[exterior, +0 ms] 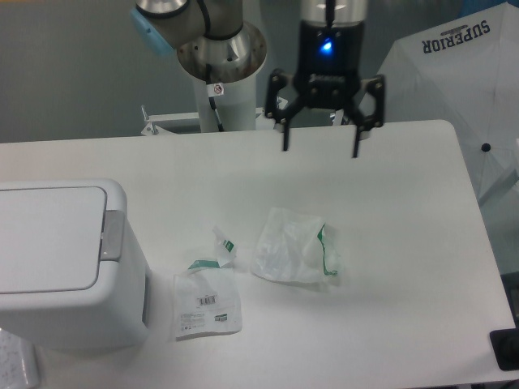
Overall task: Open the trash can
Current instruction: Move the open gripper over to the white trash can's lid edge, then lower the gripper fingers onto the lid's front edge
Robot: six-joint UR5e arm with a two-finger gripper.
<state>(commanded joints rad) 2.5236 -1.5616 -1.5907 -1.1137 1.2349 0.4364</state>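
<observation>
Two loose items, a crumpled plastic bag [293,255] and a barcode packet [207,302], lie right of the trash can [69,263]. Gripper [320,150], jaws apart and empty, hangs well right of the bin; a low sweep toward the grey push-button strip [112,235] risks snagging them.

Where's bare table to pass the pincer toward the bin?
Bare: the strip from the trash can along the far edge, under the open pincer, and the right side beyond the plastic bag. Crowded: bag and barcode packet beside the can.

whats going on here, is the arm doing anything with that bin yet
Not yet. The gripper hangs open and empty above the far side of the table, well away from the trash can at the left, whose lid is shut. A crumpled plastic bag and a flat clear packet lie untouched mid-table.
</observation>
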